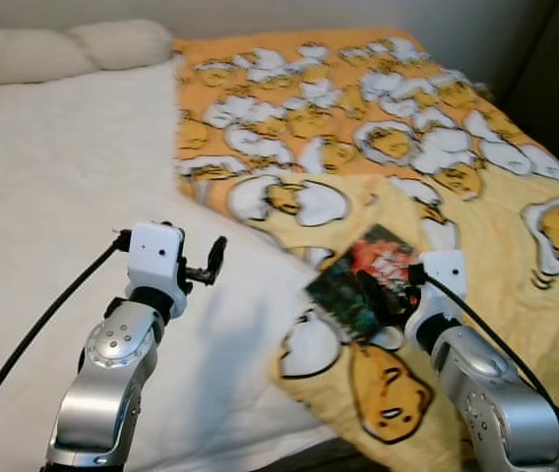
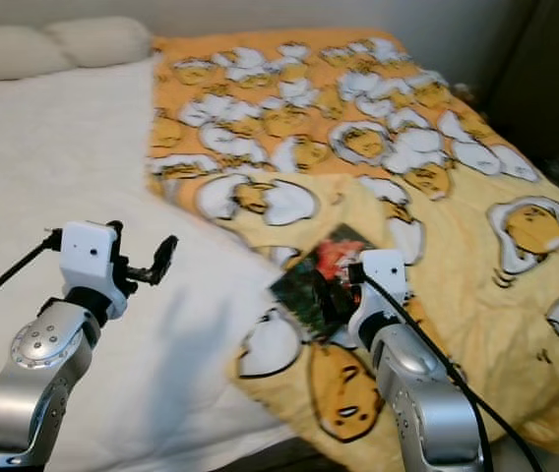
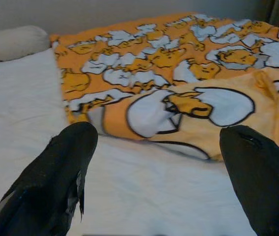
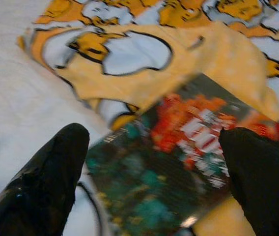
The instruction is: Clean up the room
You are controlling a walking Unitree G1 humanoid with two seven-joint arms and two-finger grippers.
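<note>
Covering the bed's white sheet: yellow egg-print blanket. Dark glossy booklet lies on the blanket's near folded edge. Right gripper hovers over booklet, jaws spread. Left gripper above the sheet beside blanket, jaws spread.

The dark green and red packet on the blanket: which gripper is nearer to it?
Right. The right gripper hovers open directly over the packet; the left gripper is open above the white sheet, off to its left.
</note>
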